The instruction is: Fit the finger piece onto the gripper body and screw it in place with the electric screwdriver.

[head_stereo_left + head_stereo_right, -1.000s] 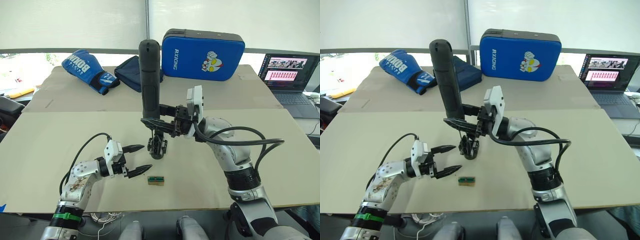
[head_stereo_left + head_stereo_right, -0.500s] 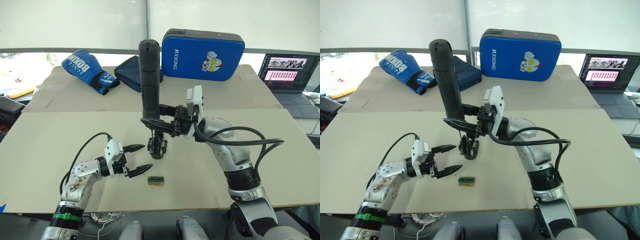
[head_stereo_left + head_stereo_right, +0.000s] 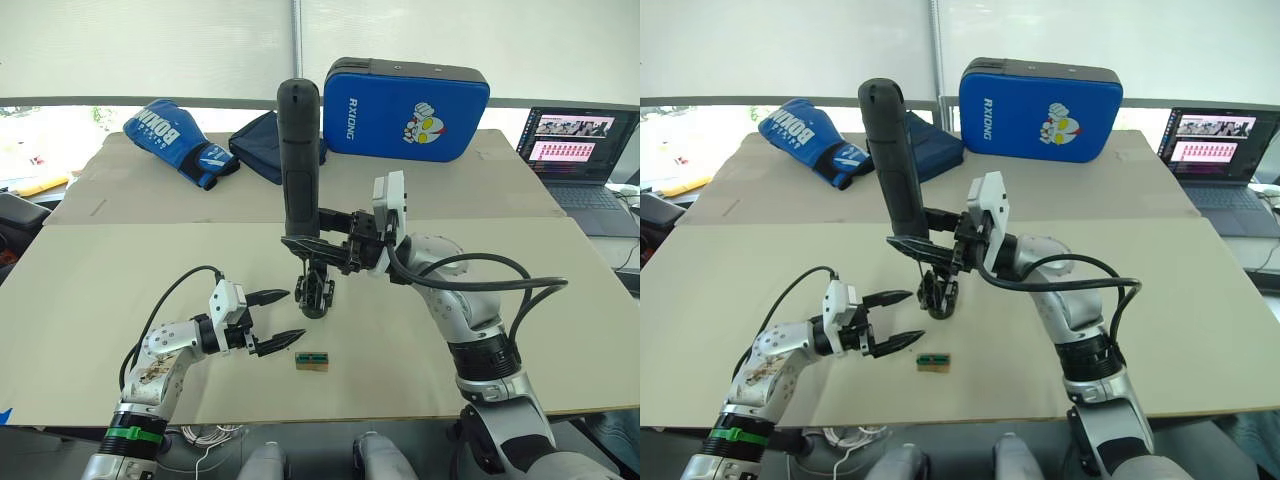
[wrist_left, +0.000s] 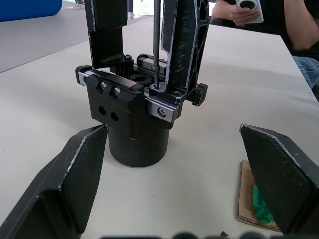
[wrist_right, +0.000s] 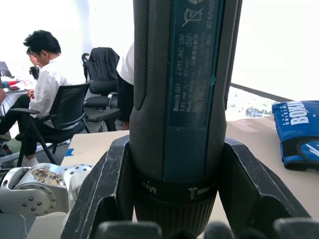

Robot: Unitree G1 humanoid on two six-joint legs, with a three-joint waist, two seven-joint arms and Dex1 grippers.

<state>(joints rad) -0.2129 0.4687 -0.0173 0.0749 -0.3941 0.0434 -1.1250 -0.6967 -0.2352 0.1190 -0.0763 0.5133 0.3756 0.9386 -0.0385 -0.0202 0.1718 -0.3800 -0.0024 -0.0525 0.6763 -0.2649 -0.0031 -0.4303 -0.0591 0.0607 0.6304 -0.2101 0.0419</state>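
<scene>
– So where is everything?
– Right gripper (image 3: 300,243) clamps the thick black electric screwdriver (image 3: 299,160) upright, bit in the small black gripper body (image 4: 134,112) at mid-table.
– And the left?
– Left gripper (image 3: 278,318) gapes empty nearby. Best keep that bit plumb, pressing gently.

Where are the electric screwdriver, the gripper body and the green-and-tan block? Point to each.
electric screwdriver (image 3: 299,160): left eye view, middle of its upright black barrel.
gripper body (image 4: 130,112): left wrist view, front face of the block.
green-and-tan block (image 3: 312,361): left eye view, its top.

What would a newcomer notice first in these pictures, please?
The tall electric screwdriver stands upright mid-table, clamped in the right hand, its bit down on the gripper body. The left hand waits open beside it. Behind sits a bright blue pad.
</scene>
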